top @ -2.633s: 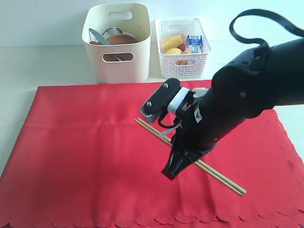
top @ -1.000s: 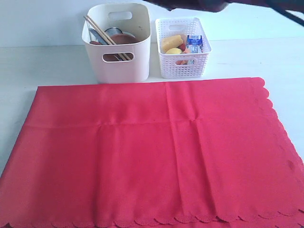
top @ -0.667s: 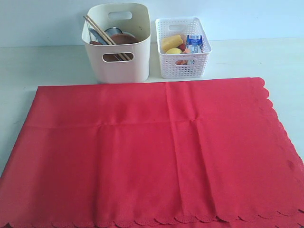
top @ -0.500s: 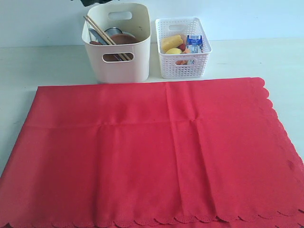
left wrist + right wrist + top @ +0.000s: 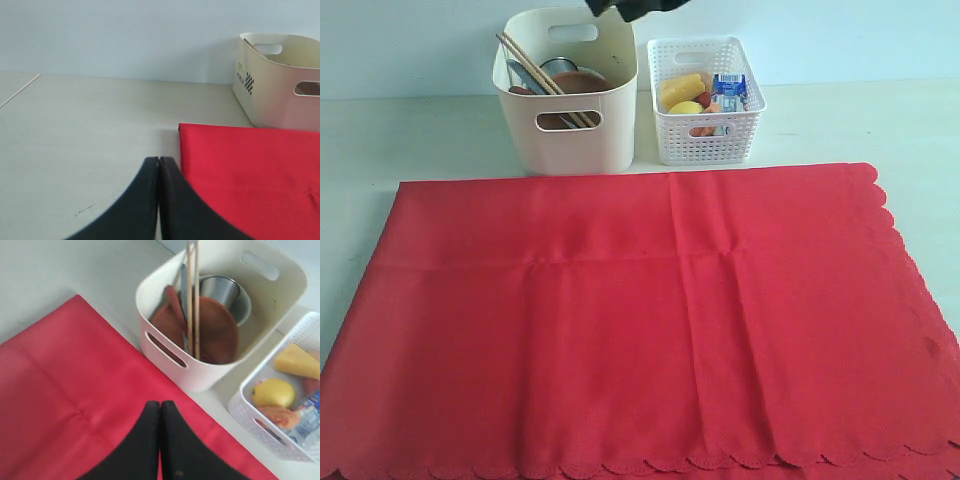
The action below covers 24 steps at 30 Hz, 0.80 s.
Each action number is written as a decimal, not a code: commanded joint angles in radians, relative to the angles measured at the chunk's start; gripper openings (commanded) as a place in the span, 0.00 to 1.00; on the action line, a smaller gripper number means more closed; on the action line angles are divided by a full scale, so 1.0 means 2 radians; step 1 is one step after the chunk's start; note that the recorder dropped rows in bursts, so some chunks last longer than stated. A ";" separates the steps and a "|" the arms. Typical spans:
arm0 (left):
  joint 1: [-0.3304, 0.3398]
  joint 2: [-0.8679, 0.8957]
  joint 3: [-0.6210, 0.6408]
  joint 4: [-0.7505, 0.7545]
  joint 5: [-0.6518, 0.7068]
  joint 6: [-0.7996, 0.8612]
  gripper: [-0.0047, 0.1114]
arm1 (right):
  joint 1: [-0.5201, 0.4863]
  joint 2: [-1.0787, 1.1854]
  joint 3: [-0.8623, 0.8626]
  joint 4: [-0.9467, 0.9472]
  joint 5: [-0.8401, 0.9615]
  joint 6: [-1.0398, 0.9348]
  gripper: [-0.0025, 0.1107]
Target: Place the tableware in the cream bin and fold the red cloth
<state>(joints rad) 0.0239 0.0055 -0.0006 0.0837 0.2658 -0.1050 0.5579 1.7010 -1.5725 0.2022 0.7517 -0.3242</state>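
The red cloth (image 5: 640,320) lies spread flat, with nothing on it. Behind it the cream bin (image 5: 565,90) holds the chopsticks (image 5: 542,85), which lean over its rim. From above, the right wrist view shows the bin (image 5: 220,315) with the chopsticks (image 5: 192,300), steel cup (image 5: 220,290), brown plate (image 5: 217,332), dark spoon (image 5: 171,300) and knife (image 5: 183,282). My right gripper (image 5: 160,404) is shut and empty, above the cloth's (image 5: 75,390) back edge. My left gripper (image 5: 159,160) is shut and empty over bare table, beside a cloth corner (image 5: 250,175).
A white lattice basket (image 5: 705,100) with food pieces and a milk carton (image 5: 728,90) stands right of the bin. A dark part of an arm (image 5: 635,8) shows at the exterior view's top edge. Pale table (image 5: 420,130) surrounds the cloth.
The chopsticks went from the cloth into the cream bin. The right arm lifted off the cloth and out of the exterior view; only a dark part shifts along the top edge.
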 commanded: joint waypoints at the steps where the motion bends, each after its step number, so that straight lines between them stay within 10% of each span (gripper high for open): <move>1: -0.003 -0.003 0.000 -0.002 0.000 -0.001 0.06 | -0.037 -0.010 0.018 -0.004 -0.010 0.006 0.02; 17: -0.003 -0.003 0.000 -0.006 -0.005 -0.005 0.06 | -0.152 -0.010 0.026 -0.013 0.012 0.011 0.02; 24: -0.003 -0.003 0.000 -0.104 -0.146 -0.131 0.06 | -0.204 -0.008 0.028 -0.017 0.022 0.020 0.02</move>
<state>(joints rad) 0.0239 0.0055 0.0017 -0.0447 0.1121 -0.2429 0.1825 1.6926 -1.5260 0.1752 0.7951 -0.2951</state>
